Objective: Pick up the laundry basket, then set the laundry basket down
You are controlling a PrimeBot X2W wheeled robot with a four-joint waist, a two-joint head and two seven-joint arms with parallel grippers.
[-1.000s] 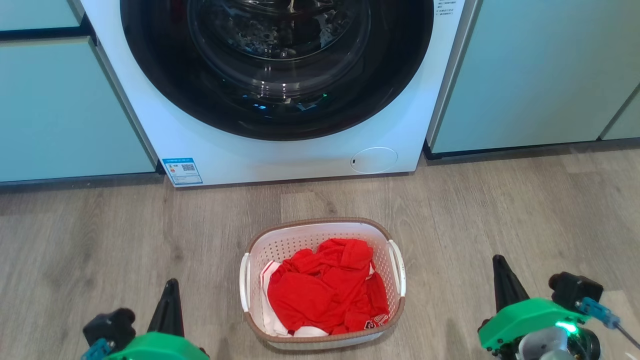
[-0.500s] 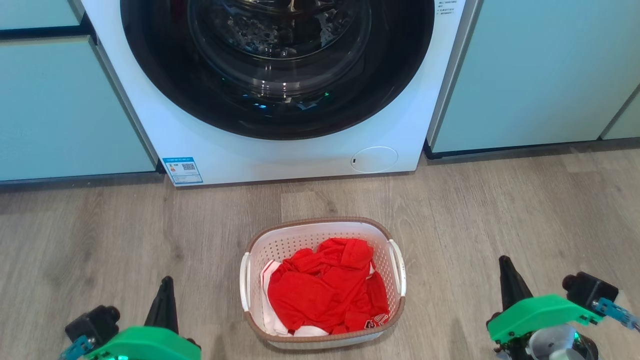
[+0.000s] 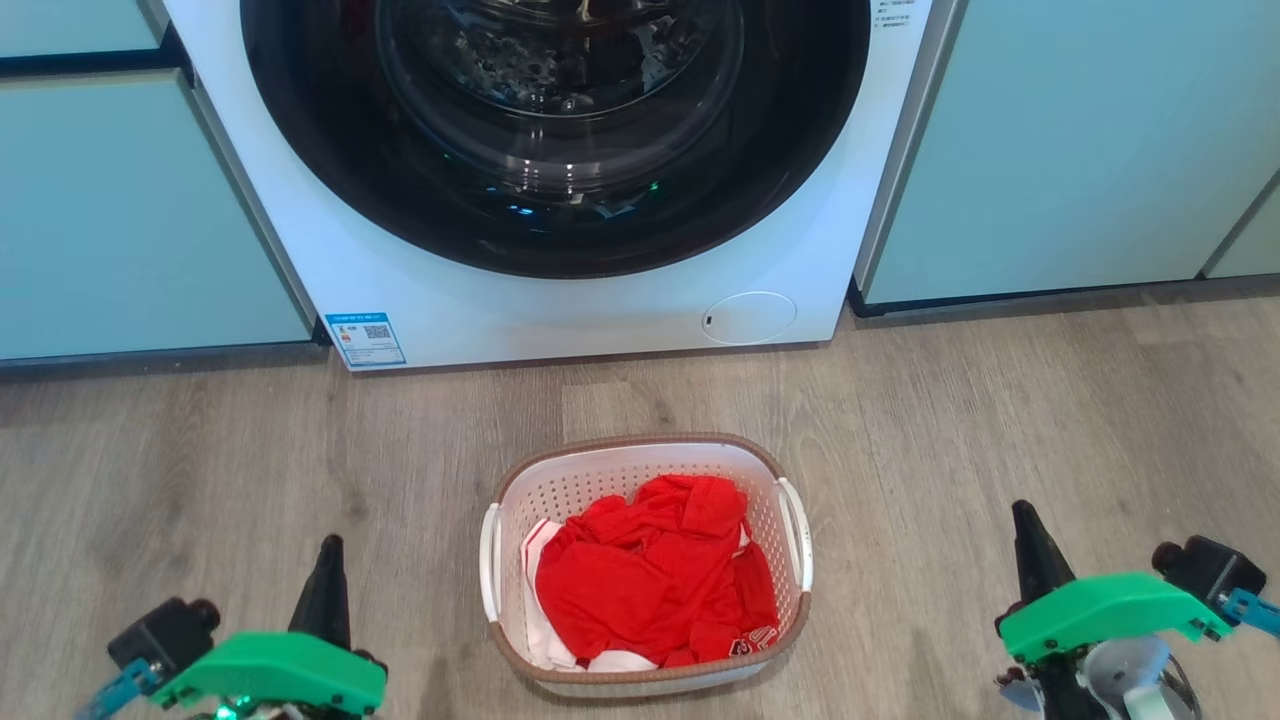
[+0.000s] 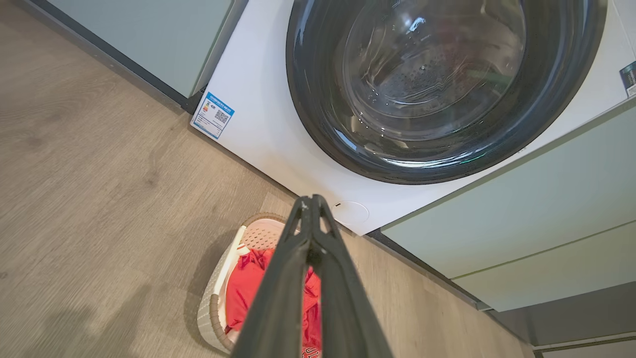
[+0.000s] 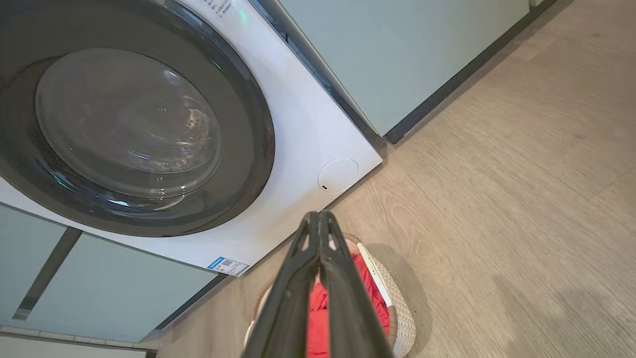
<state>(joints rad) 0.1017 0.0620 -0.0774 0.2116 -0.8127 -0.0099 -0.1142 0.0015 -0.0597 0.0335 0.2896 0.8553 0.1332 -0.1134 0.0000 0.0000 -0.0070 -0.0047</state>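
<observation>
Both arms have drifted outward. The left gripper [image 3: 328,560] and right gripper [image 3: 1026,525], fingers pressed together, flank the laundry basket [image 3: 640,441], which sits on the floor [image 3: 200,480] before the washing machine [image 3: 560,320], seemingly untouched.

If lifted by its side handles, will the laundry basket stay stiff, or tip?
Probably stiff: the laundry basket has moulded perforated plastic walls. Likely light, with only crumpled red and white clothes inside. Lifting both handles evenly should keep it level.

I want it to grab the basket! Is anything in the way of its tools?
Nothing visible. Only bare floor lies between the left tool and the laundry basket, and between the right tool and it. Both tools are shut.
</observation>
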